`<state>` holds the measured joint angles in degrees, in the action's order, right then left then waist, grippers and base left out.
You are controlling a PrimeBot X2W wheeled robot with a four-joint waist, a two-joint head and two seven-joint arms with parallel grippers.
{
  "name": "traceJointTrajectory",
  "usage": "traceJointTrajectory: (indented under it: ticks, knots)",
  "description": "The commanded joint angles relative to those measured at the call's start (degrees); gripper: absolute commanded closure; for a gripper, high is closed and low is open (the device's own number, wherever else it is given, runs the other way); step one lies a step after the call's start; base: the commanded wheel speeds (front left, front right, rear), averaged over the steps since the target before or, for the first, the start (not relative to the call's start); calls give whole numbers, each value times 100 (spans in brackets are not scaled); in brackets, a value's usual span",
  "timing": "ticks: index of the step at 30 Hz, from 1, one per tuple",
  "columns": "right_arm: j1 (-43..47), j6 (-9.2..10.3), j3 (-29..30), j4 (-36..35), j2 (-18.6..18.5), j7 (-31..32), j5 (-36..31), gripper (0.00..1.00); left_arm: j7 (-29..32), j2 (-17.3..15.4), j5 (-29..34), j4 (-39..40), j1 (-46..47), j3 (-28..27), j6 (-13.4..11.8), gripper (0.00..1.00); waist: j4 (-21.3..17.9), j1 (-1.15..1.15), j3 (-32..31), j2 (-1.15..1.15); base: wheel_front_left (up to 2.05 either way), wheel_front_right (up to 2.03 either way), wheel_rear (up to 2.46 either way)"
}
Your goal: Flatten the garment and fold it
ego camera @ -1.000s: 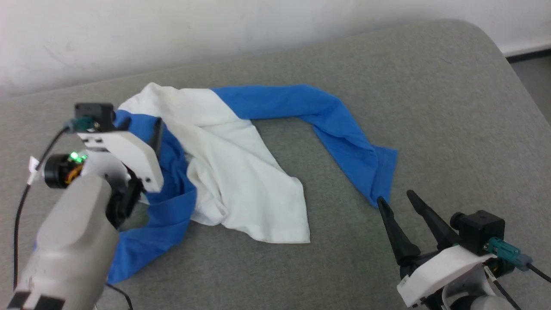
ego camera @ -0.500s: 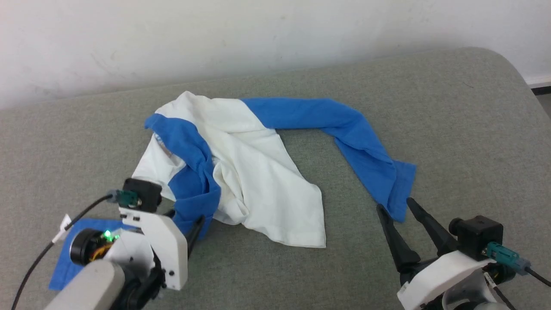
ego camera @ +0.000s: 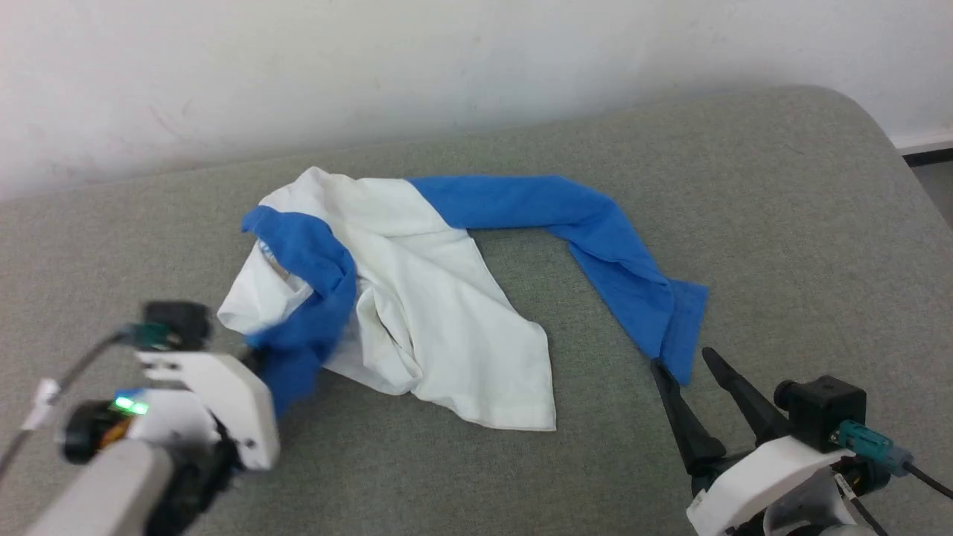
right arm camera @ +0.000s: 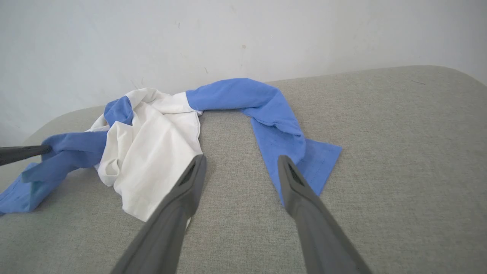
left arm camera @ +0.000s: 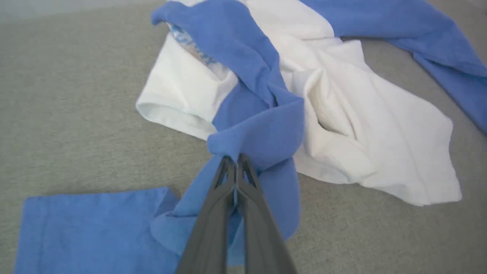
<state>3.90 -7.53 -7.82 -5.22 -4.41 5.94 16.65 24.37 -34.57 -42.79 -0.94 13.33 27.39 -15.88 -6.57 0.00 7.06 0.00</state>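
Grey fabric surface [ego camera: 744, 223], white wall [ego camera: 447, 59] behind; L gripper [left arm camera: 236, 161] tight on garment [ego camera: 439, 320] sleeve, R gripper [ego camera: 681, 357] wide apart.

the right gripper [right arm camera: 241, 160], fingers spread wide, points at the crumpled garment [right arm camera: 152, 144] on the grey cushion [right arm camera: 380, 171].

Setting, as I view it from my remote station: plain indoor room, kind uncertain, with a grey fabric-covered padded surface [ego camera: 744, 223] with a rounded corner, a bare scuffed white wall [ego camera: 447, 59] behind, a dark strip [ego camera: 927, 155] at the wall's foot, and grey floor [ego camera: 939, 195] beyond.
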Motion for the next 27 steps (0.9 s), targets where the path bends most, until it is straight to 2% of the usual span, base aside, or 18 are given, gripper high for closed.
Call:
traceJointTrajectory:
  ticks: [1,5,7,10,15,19,20,21,23,27]
  knots:
    - [60,4,16,11,22,-20,-12,0,-121,-132,15,118,-26,-202,-161,100,21,0,-56,0,0,0,0]
    - [138,4,61,-13,37,5,-36,0,-365,-612,-59,456,-383,-1050,-807,100,74,0,-113,0,0,0,0]
    - [146,4,57,-29,41,28,-48,0,-469,-819,-175,492,-642,-1478,-1025,100,93,0,-113,0,0,0,0]
    - [136,4,39,-50,46,61,-51,0,-506,-920,-384,362,-1003,-1907,-1260,100,134,0,-90,0,0,0,0]
    - [96,4,-22,-25,28,91,-48,0,-644,-748,-830,-179,-1688,-2407,-1360,100,79,0,-67,0,0,0,0]
    - [116,4,29,-1,28,93,-30,0,-978,-403,-1100,-530,-2057,-2621,-1182,100,109,0,-28,0,0,0,0]
    - [112,4,24,13,19,100,-31,0,-1073,-313,-1137,-576,-2071,-2632,-1113,66,129,0,-23,0,0,0,0]
    - [105,4,14,23,12,105,-27,0,-1196,-231,-1134,-609,-2052,-2621,-1044,0,151,0,-18,0,0,0,0]
    - [77,4,-18,35,-15,115,-26,0,-1502,-76,-1096,-609,-1955,-2611,-906,0,199,0,-25,0,0,0,0]
    - [-19,4,-126,57,-97,145,-13,0,-2298,20,-640,-423,-1766,-2497,-790,0,276,0,-77,0,0,0,0]
